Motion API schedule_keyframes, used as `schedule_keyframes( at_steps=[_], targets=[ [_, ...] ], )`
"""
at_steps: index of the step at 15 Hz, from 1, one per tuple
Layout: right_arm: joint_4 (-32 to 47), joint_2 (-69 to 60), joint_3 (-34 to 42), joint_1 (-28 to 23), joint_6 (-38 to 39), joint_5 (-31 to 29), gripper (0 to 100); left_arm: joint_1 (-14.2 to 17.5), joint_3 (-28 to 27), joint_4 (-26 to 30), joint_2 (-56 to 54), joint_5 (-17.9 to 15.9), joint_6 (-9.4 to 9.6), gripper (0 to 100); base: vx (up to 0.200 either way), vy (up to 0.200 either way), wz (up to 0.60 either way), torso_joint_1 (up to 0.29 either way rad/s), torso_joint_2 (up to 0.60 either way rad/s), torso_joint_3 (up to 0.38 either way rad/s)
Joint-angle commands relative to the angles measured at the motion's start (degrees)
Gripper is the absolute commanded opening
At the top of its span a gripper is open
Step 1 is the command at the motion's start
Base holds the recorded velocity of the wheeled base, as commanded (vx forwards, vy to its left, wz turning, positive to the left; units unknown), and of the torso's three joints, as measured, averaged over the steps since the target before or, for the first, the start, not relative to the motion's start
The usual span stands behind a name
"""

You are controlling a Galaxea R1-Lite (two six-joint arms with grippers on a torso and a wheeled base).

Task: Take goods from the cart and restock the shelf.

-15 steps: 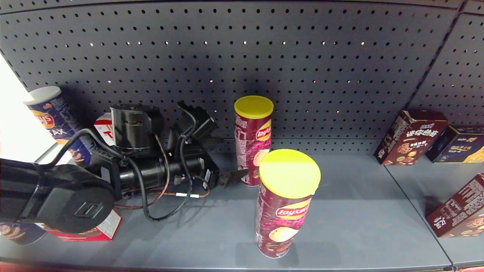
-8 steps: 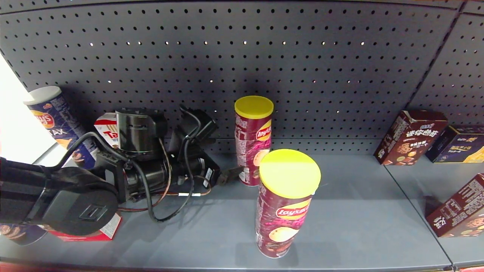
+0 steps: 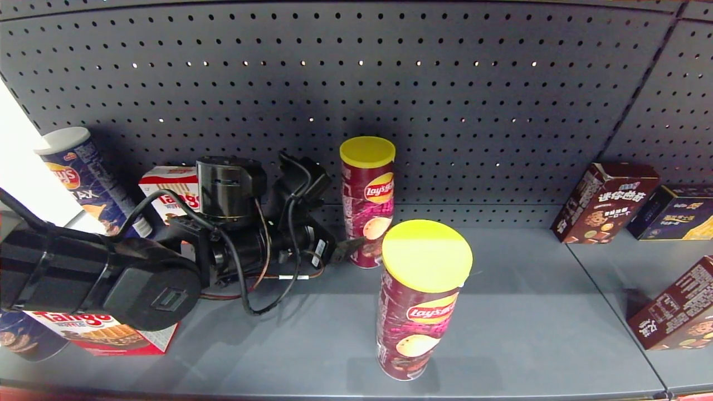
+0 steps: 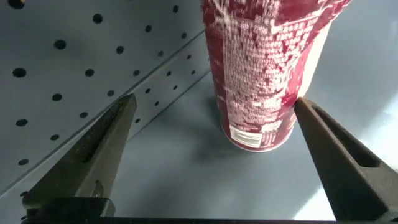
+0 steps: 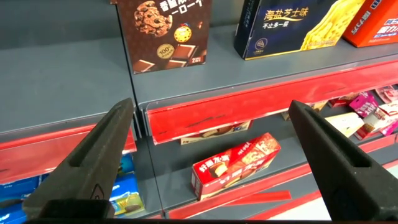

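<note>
Grey shelf (image 3: 529,312) is carrying a tall maroon chip can (image 3: 366,206) with a yellow lid, standing upright just ahead of the left claw (image 3: 353,246). Claw's gaping wide, gripping nothing. Can's small white print isn't readable.

Dim shelf (image 3: 529,312), white glare far left, bowed edges, soft shadows.

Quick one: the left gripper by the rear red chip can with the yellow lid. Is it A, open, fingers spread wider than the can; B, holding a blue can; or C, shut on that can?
A: in the left wrist view the left gripper has its fingers spread wider than the rear red can, which stands upright on the shelf.
</note>
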Motion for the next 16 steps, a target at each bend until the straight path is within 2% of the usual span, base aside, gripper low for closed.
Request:
schedule_keyframes(
  at_steps=[1,12,16],
  targets=[
    [0.0,0.0,0.0,0.1,0.0,0.0,100,0.2,0.0,-0.1,0.4,0.1,0.03,100,0.000,0.000,0.00,0.000,0.00,0.000],
    [0.0,0.0,0.0,0.0,0.0,0.0,100,1.3,-0.5,-1.6,0.8,4.8,-0.15,100,0.000,0.000,0.00,0.000,0.00,0.000],
    [0.0,0.0,0.0,0.1,0.0,0.0,100,2.0,-1.0,-1.7,1.3,9.1,-0.15,100,0.000,0.000,0.00,0.000,0.00,0.000]
  ],
)
